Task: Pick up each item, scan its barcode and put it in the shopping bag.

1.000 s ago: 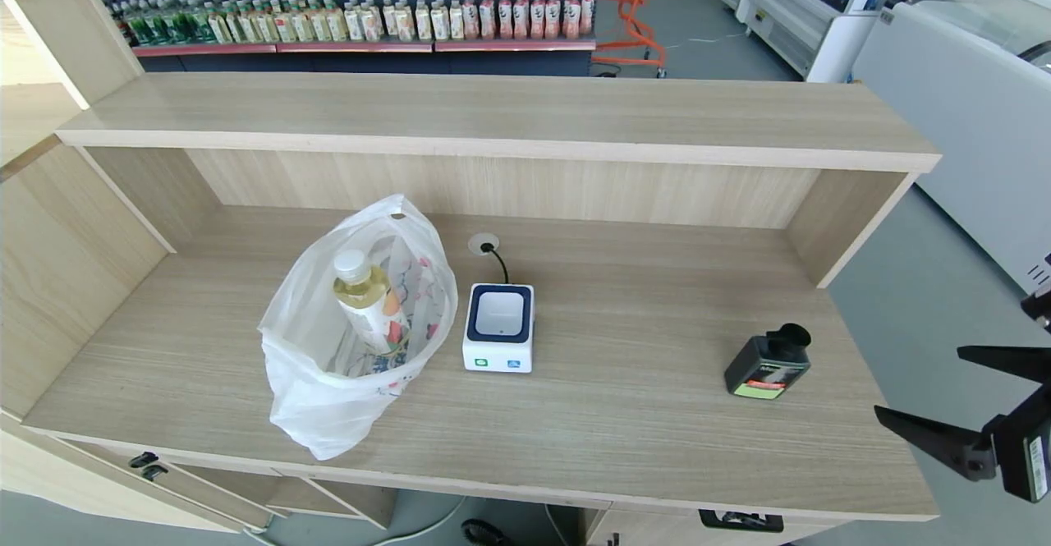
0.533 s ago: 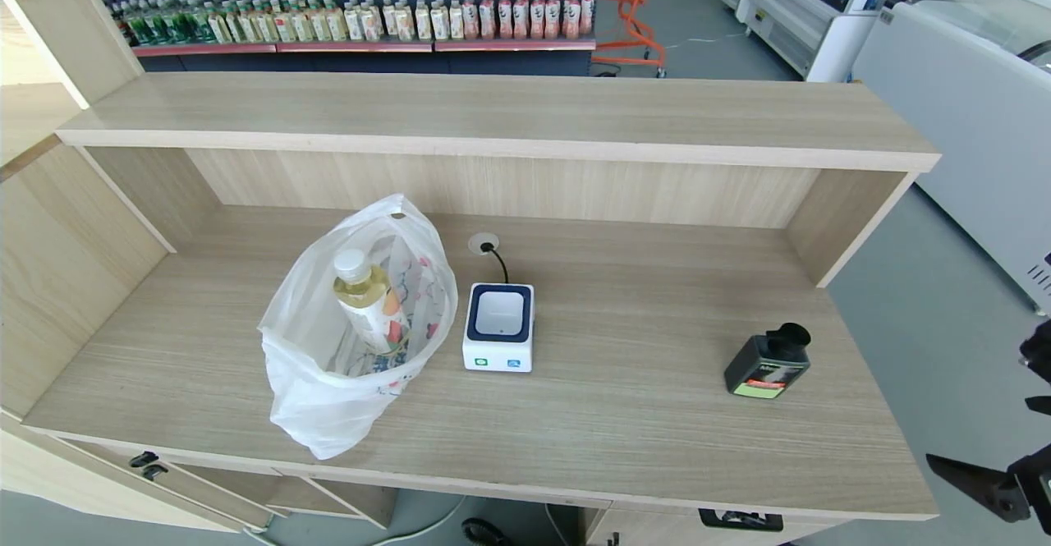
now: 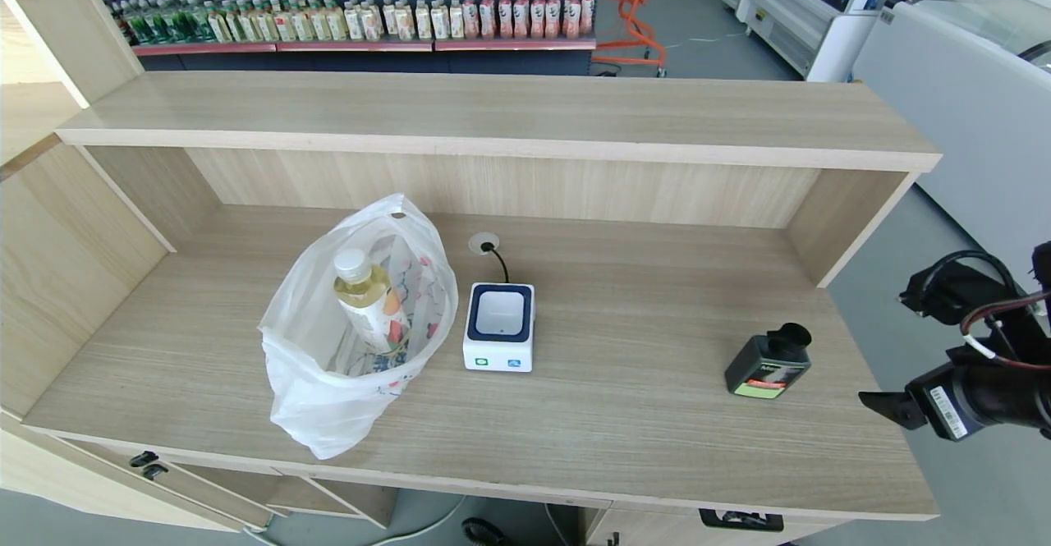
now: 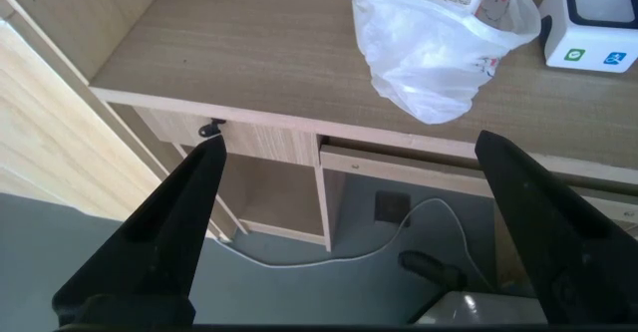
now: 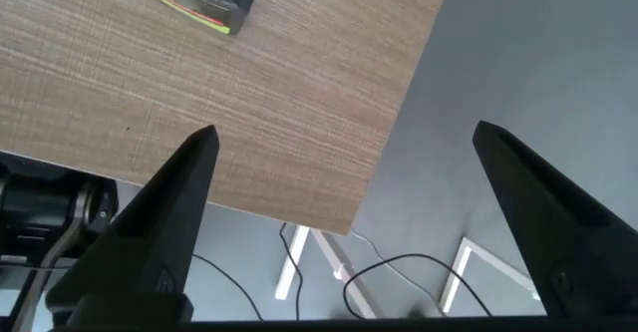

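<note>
A dark bottle with a black cap and a green-red label (image 3: pixel 768 363) lies on the counter's right part; its label edge (image 5: pixel 194 3) shows in the right wrist view. My right gripper (image 5: pixel 344 138) is open and empty over the counter's right front corner, short of that bottle; one finger (image 3: pixel 891 406) shows in the head view. A white shopping bag (image 3: pixel 353 341) stands at the left with a tea bottle (image 3: pixel 369 300) upright inside. The white scanner (image 3: pixel 498 327) sits just right of the bag. My left gripper (image 4: pixel 349 143) is open, in front of the counter's front edge by the bag (image 4: pixel 439 43).
The counter (image 3: pixel 624 415) has a raised back wall and side walls, with a shelf on top. A cable runs from the scanner to a grommet (image 3: pixel 484 244). Drawers with handles (image 4: pixel 211 128) sit under the front edge. Bare wood lies between scanner and dark bottle.
The right arm sank toward the lower right edge, and turned; it now sits lower beside the counter's right end. Bag, scanner and bottles stayed put.
</note>
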You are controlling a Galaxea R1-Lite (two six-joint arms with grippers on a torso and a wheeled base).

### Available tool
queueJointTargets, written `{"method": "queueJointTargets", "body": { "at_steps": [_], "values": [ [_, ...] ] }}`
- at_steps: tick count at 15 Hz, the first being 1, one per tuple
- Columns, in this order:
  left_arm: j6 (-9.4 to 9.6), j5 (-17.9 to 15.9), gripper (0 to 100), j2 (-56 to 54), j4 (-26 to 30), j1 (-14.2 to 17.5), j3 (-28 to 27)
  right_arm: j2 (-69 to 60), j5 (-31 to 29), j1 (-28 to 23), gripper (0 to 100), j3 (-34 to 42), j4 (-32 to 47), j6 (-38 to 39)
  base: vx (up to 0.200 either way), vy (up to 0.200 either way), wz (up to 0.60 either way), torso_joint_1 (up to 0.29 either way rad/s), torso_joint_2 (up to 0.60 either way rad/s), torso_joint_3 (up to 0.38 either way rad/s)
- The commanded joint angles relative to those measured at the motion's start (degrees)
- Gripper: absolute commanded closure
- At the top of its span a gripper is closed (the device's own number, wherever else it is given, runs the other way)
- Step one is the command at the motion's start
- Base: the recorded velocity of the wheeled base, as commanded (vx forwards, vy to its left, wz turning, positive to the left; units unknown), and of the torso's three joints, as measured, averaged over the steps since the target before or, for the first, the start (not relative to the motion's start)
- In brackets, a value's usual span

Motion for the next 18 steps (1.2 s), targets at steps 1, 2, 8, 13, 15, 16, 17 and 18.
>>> {"method": "queueJointTargets", "body": {
  "at_steps": [1,2,8,13,15,16,17,18],
  "values": [
    [0.01,0.0,0,0.0,0.0,0.0,0.0,5.9,0.0,0.1,0,-0.2,-2.0,-0.7,0.0,0.0,0.0,0.0,0.0,0.0],
    [0.01,0.0,0,0.0,0.0,0.0,0.0,7.1,0.0,0.0,0,0.0,-3.5,-1.7,0.0,0.0,0.0,0.0,0.0,0.0],
    [0.01,0.0,0,0.1,0.0,0.0,0.0,14.6,2.6,1.7,0,-0.8,-12.1,-2.0,0.0,0.0,0.0,0.0,0.0,0.0],
    [0.01,0.0,0,0.1,0.0,0.1,0.0,18.2,5.3,4.2,0,-1.9,-14.7,-2.7,0.0,0.0,0.0,0.0,0.0,0.0],
    [0.01,0.0,0,0.0,0.0,0.0,0.0,19.8,6.1,5.6,0,-3.0,-15.9,-2.7,0.0,0.0,0.0,0.0,0.0,0.0],
    [0.01,0.0,0,0.0,0.0,0.0,0.0,20.4,6.5,5.9,0,-3.3,-16.4,-2.8,0.0,0.0,0.0,0.0,0.0,0.0],
    [0.01,0.0,0,0.0,0.0,0.1,0.0,21.1,6.8,6.4,0,-3.7,-16.8,-2.8,0.0,0.0,0.0,0.0,0.0,0.0],
    [0.01,0.0,0,0.1,0.0,0.0,0.0,21.8,6.9,6.5,0,-4.0,-17.3,-2.9,0.0,0.0,0.0,0.0,0.0,0.0]
  ]
}}
